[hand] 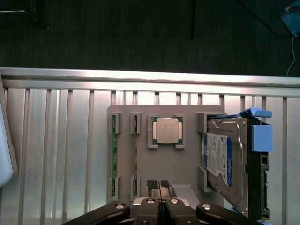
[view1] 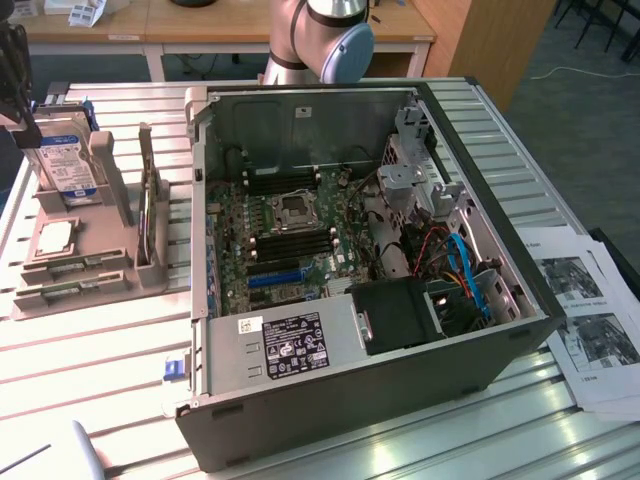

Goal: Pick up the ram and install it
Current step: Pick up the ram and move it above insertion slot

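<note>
Slatted metal tabletop (hand: 56, 154) runs under the grey holder (hand: 187, 168), and I see my gripper (hand: 159, 184) poised over its near edge, fingers (hand: 152, 185) pressed together with nothing between them. Ahead of the fingertips and off to one side, the ram (hand: 113, 154) stands on edge in its slot, untouched. Straight ahead lies a processor chip (hand: 168, 130); a hard drive (hand: 224, 161) sits to the other side.

The ribbed metal surface (view1: 100, 370) carries a grey parts holder (view1: 120, 285) at the exterior view's left, an open computer case (view1: 350, 390) centrally, and printed sheets (view1: 590, 330) at its right.
</note>
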Controlling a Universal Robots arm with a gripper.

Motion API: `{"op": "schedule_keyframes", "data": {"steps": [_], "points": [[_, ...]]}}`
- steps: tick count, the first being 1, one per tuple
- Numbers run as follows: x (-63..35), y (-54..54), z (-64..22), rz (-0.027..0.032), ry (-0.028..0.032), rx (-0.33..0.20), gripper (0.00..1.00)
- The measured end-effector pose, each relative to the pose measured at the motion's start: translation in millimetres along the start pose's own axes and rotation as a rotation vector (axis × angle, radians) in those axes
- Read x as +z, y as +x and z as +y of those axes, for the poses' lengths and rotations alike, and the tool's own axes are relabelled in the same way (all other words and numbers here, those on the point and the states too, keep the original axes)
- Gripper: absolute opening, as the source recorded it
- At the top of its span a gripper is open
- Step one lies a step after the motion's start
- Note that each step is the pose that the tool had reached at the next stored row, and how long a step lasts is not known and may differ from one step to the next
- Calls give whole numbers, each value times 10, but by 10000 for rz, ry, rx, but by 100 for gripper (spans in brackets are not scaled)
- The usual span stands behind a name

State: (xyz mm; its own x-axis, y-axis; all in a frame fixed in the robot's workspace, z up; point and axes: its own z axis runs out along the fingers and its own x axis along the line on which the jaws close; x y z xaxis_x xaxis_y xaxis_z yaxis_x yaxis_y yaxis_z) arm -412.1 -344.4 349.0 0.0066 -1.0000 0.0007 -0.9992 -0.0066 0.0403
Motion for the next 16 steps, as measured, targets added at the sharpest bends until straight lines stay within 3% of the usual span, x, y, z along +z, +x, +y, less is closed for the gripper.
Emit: {"op": "schedule_keyframes", "data": {"steps": [7,8,10,11,16], "points": [[1,0,0,-1,1,0,11],[1,0,0,-1,2,0,16],[1,0,0,0,1,0,16],[1,0,0,-1,2,0,24],[1,0,0,-1,2,0,24]]}}
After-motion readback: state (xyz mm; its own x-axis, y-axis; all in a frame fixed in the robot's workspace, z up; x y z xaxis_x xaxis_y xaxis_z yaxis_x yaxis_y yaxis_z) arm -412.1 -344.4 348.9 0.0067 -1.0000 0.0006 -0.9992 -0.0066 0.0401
